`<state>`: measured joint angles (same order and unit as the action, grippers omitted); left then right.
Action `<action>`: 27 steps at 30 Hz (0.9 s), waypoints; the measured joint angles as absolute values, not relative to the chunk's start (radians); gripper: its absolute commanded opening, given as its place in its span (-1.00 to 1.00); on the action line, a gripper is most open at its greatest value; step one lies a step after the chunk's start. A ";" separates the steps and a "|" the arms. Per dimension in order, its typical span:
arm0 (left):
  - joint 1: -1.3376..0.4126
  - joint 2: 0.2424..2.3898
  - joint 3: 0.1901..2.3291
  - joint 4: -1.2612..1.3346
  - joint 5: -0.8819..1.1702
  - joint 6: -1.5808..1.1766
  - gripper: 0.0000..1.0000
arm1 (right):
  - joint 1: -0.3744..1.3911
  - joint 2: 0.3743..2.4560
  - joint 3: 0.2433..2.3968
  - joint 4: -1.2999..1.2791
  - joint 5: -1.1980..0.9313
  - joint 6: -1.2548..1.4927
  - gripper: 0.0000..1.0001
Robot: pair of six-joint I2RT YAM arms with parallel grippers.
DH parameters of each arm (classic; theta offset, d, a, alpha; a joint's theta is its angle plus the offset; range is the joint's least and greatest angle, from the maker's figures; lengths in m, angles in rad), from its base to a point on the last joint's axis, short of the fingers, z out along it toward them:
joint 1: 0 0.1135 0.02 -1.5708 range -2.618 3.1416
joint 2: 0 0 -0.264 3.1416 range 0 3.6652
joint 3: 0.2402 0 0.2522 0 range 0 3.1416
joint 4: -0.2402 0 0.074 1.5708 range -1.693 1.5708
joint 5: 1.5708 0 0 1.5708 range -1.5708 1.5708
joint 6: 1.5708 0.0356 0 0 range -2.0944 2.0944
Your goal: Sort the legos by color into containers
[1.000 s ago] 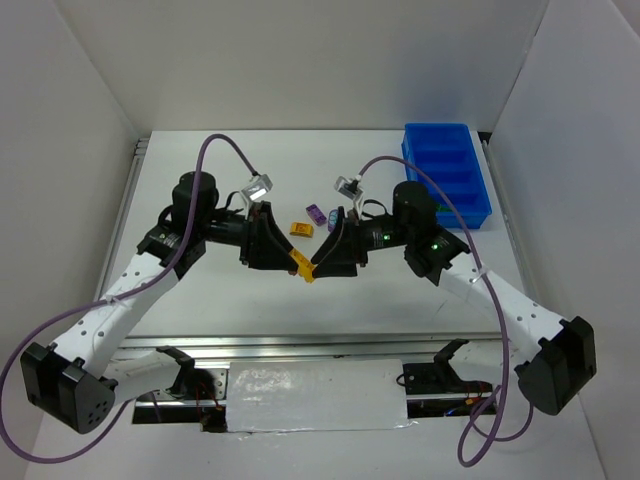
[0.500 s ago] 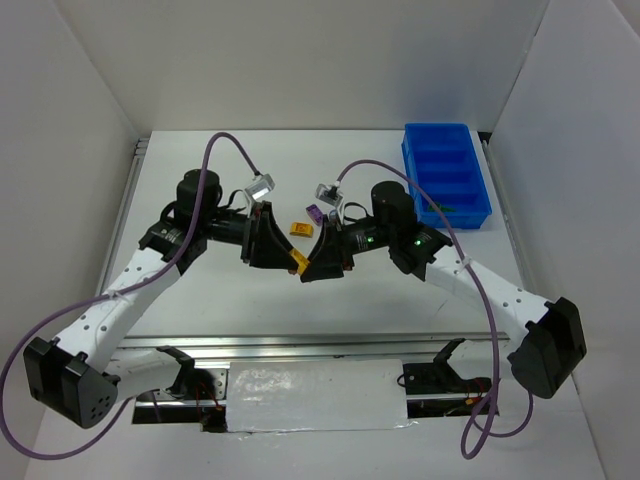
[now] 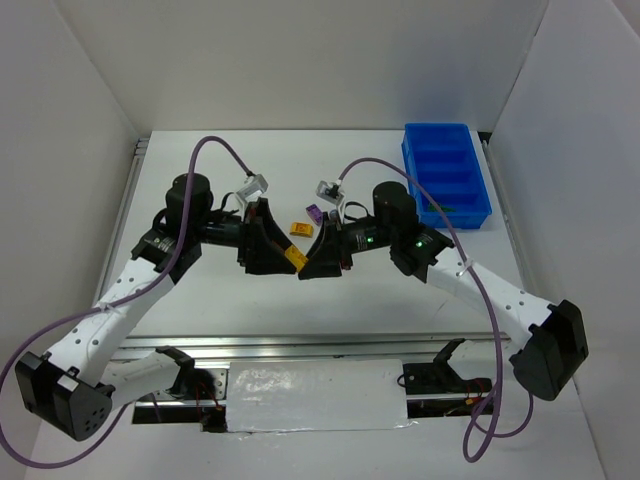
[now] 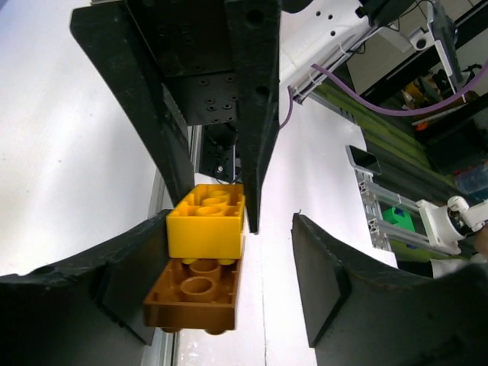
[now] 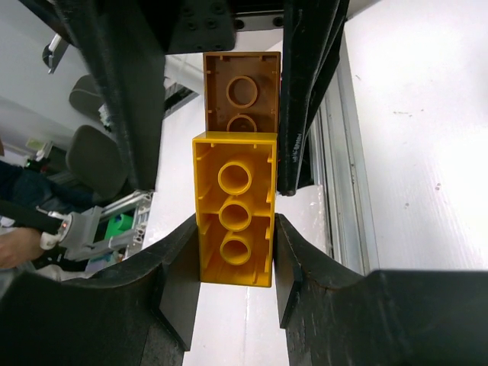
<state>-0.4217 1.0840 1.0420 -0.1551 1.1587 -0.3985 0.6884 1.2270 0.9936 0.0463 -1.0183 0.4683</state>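
A yellow brick [image 5: 235,221] and a brown brick [image 4: 194,293] are stuck together end to end; in the top view they show as one yellow-orange bit [image 3: 296,262] between both grippers above the table. My right gripper [image 5: 235,229] is shut on the yellow brick. My left gripper [image 4: 232,252] is open around the brown brick, which lies against one finger [image 4: 114,290] with a clear gap to the other finger [image 4: 343,290]. The bright blue tray [image 3: 447,140] with its row of compartments stands at the back right, with something green [image 3: 440,207] in its nearest compartment.
A loose yellow brick [image 3: 300,229] and a purple brick [image 3: 315,213] lie on the table just behind the grippers. White walls close in the table on the left, back and right. A metal rail runs along the near edge [image 3: 300,345].
My right arm has swung left, bringing its gripper closer to the left one. My left arm has hardly moved. The joined bricks have shifted a little left.
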 measured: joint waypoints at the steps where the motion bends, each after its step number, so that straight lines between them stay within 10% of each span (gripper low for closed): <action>1: -0.422 1.083 1.041 -0.146 1.160 -0.400 0.56 | 0.688 1.227 0.994 0.044 -1.012 0.469 -1.00; 27: -0.422 1.059 1.013 -0.085 1.158 -0.433 -0.12 | 0.663 1.176 0.994 0.030 -1.036 0.437 -1.00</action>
